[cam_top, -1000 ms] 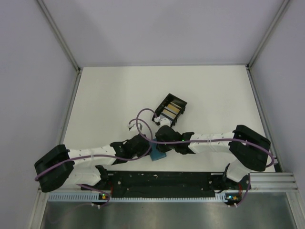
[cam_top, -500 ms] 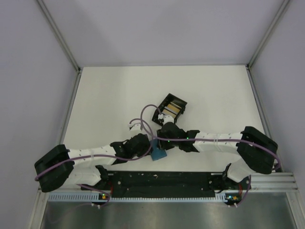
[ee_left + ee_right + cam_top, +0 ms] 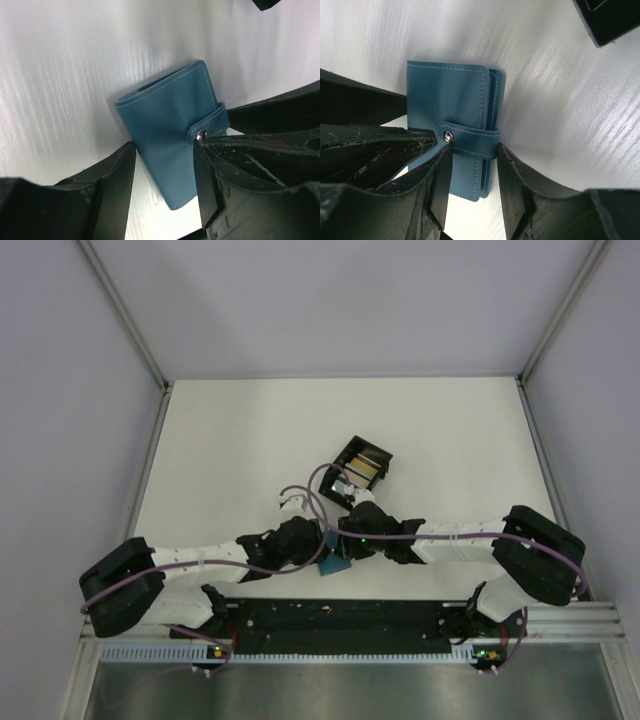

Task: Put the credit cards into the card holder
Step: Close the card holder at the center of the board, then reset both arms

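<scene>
As both wrists bore down on one spot, left gripper point(image 3: 162, 150): jaws parted, astride the lower half of the card holder point(image 3: 165, 115), nothing lifted; one finger point(image 3: 207, 165) lay against the snap stud point(image 3: 200, 133).
Right gripper point(image 3: 473, 150): released, jaws apart either side of the closing strap point(image 3: 470, 137); contact could not be confirmed.
Card holder, position: flat on the table point(image 3: 230, 440) near its front edge, between the two wrists, folded and snapped shut.
Card holder, handling: judged light and soft-skinned, stitched covers likely to flex; smooth face may slide. One gripper should pin the body by its long edges while the other takes the strap tip.
Credit cards point(image 3: 365, 470): stacked in the black tray point(image 3: 336, 462), just beyond the grippers; thin, stiff, probably slippery.
Surface: white, matt, otherwise bare.
Enclosure: pale walls point(image 3: 330, 300) on three sides, metal framing at the corners.
</scene>
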You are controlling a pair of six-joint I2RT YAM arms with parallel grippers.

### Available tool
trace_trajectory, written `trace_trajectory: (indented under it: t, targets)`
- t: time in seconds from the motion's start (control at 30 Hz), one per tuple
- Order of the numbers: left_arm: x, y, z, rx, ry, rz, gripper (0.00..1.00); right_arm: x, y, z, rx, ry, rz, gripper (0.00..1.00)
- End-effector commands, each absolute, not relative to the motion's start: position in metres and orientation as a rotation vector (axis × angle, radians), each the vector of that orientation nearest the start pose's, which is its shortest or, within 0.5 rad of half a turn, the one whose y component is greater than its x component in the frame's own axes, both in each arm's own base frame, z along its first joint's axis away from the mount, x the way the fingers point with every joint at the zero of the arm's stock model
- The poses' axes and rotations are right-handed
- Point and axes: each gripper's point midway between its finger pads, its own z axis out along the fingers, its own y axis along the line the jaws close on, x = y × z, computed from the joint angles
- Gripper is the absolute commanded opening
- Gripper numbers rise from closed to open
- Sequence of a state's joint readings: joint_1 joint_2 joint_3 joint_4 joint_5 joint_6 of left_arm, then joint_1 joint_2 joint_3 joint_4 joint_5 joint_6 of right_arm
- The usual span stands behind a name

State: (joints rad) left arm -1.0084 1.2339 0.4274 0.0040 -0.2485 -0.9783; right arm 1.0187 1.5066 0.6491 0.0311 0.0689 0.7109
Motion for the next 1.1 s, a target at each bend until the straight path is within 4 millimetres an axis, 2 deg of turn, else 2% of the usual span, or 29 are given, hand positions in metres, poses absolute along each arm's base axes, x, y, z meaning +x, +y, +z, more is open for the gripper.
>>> trace_trajectory:
  t: [0.0, 0.13, 0.3, 0.5, 0.57, 0.63, 0.77, 0.9, 0.97, 1.07]
  targets:
    - [0.183, -0.276, 0.044, -0.002, 2.413, -0.711, 0.54, 0.170, 0.314, 0.025, -0.293, 2.490, 0.778, 0.41]
    - [0.192, -0.288, 0.048, 0.034, 2.415, -0.709, 0.54, 0.169, 0.304, 0.023, -0.215, 2.482, 0.769, 0.37]
    - [0.199, -0.300, 0.049, 0.063, 2.427, -0.720, 0.53, 0.176, 0.288, 0.029, -0.160, 2.443, 0.708, 0.38]
    - [0.199, -0.294, 0.048, 0.039, 2.435, -0.691, 0.54, 0.199, 0.266, 0.044, -0.158, 2.379, 0.579, 0.43]
    - [0.202, -0.289, 0.051, 0.013, 2.418, -0.666, 0.72, 0.207, 0.259, 0.049, -0.145, 2.360, 0.563, 0.46]
    - [0.202, -0.269, 0.045, -0.029, 2.450, -0.550, 0.84, 0.213, 0.246, 0.051, -0.134, 2.355, 0.519, 0.48]
    - [0.216, -0.246, 0.056, -0.080, 2.407, -0.407, 0.98, 0.231, 0.217, 0.059, -0.067, 2.333, 0.470, 0.59]
    - [0.235, -0.219, 0.072, -0.160, 2.346, -0.343, 0.98, 0.249, 0.185, 0.073, 0.026, 2.282, 0.429, 0.75]
    - [0.251, -0.196, 0.075, -0.244, 2.337, -0.341, 0.98, 0.258, 0.165, 0.078, 0.075, 2.258, 0.394, 0.85]
    - [0.263, -0.162, 0.078, -0.349, 2.312, -0.331, 0.98, 0.271, 0.134, 0.085, 0.183, 2.235, 0.377, 0.90]
